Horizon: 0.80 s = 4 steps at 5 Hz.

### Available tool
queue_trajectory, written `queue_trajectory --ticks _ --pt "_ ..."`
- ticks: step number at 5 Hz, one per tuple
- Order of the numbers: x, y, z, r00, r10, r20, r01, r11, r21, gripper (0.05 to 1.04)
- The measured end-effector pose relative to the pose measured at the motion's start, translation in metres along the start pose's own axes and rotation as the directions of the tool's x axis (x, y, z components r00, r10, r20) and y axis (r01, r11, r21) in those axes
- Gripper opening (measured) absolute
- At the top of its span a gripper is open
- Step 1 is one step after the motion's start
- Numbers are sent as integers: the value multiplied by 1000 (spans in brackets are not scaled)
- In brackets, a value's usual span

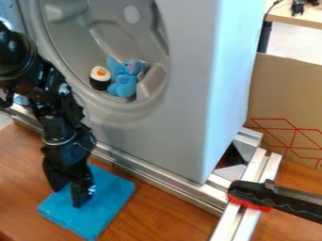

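- I have the blue cloth (110,200) flat on the brown wooden tabletop (165,217), at the lower left, in front of the grey machine; it is nearly square, with one corner pointing at the bottom of my view and its longer-looking edges slanting from upper right to lower left.
- My gripper (67,196) hangs right over the cloth, claw open, its two fingers parted with blue between them; from this angle I can't quite tell whether the tips touch it.
- My arm (60,113) comes in from the upper left and angles down to a nearly upright wrist.
- Behind the cloth, metal rails (154,176) run along the base of the grey machine (182,108).
- In its round recess, I see a sushi-like toy (100,79) beside a blue plush (124,84).
- To the right, a black-and-red clamp (267,195) lies across the rails, near cardboard (286,94) with red lines.
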<state>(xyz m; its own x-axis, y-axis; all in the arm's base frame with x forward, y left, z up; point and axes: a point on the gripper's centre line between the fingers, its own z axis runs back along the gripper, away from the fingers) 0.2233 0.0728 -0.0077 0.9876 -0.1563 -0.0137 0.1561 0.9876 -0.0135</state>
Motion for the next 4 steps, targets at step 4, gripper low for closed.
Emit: queue_trajectory --ticks 4 --pt "-17 -8 49 996 44 80 -51 995 89 999"
